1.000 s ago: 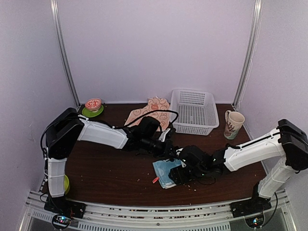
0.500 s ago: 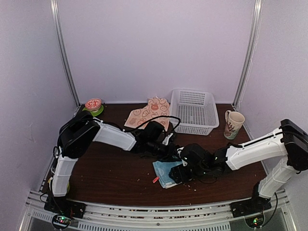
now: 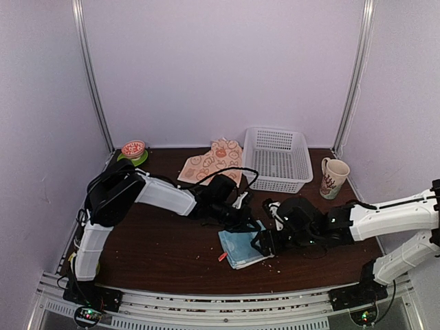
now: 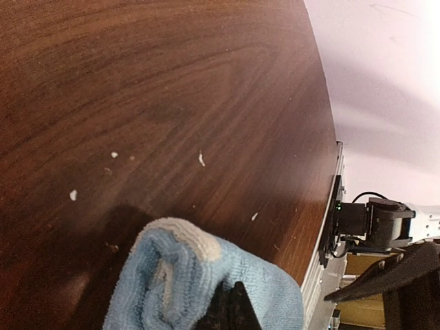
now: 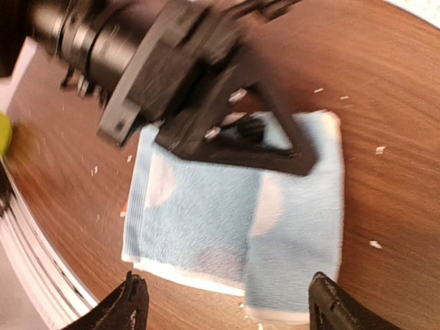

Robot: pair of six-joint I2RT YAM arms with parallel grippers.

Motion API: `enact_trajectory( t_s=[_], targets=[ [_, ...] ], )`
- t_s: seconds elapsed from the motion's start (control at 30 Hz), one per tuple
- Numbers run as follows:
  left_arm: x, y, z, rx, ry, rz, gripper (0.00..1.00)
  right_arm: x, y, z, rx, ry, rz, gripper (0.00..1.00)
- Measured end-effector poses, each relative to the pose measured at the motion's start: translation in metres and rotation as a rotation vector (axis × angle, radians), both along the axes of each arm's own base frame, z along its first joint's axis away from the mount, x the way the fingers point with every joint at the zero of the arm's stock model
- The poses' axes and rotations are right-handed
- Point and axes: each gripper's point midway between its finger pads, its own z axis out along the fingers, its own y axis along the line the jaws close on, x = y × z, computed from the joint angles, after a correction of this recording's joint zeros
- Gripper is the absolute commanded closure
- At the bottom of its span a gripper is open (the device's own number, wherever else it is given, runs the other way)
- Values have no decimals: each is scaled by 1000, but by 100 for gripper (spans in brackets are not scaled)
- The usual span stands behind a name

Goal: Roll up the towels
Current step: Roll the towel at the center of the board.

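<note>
1. Lavender walls enclose a dark wooden tabletop (image 3: 151, 254) in the top external view. The blue towel (image 3: 240, 249) lies flat near the centre front, between the two arms. The cream towel (image 3: 214, 158) lies well apart at the far edge, just beside the white basket (image 3: 278, 159); it is judged to be waiting its turn. The left arm (image 3: 161, 196) extends to the blue towel's far edge. The right arm (image 3: 385, 218) extends to its right side.
2. Left wrist view: the left jaws are together, tips low at the blue towel (image 4: 196, 278). The towel's edge is bunched up against them. Whether cloth is pinched between them cannot be told. Judged purpose: to anchor or lift this edge so that the roll can begin.
3. Right wrist view: the right jaws stand wide apart and hold nothing. Their fingertips (image 5: 134, 302) frame the blue towel (image 5: 227, 220) from above. The towel lies in overlapping layers, with the left jaws at its far edge. Judged purpose: the open stance prepares a grab. The roll is not yet formed.
</note>
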Motion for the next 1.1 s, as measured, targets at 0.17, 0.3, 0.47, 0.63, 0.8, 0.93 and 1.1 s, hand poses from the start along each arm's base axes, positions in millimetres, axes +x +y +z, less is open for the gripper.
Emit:
enact_trajectory(
  t_s=[0.17, 0.3, 0.47, 0.63, 0.8, 0.93, 1.1],
  targets=[
    [1, 0, -1, 3, -2, 3, 100, 24, -32, 3, 106, 33, -151, 27],
    [1, 0, -1, 3, -3, 4, 100, 35, -50, -19, 128, 115, -224, 34],
    [1, 1, -1, 4, -2, 5, 100, 37, -44, -38, 158, 207, -213, 40],
    [1, 1, -1, 5, -3, 4, 100, 36, -35, -51, 185, 265, -182, 45],
    [0, 2, -2, 6, -8, 3, 100, 36, -23, -55, 224, 293, -141, 58],
    [-2, 6, -2, 11, -12, 6, 100, 37, -12, -59, 240, 320, -103, 83],
    [-5, 11, 0, 21, -12, 11, 100, 36, -7, -62, 227, 336, -71, 100]
  ],
)
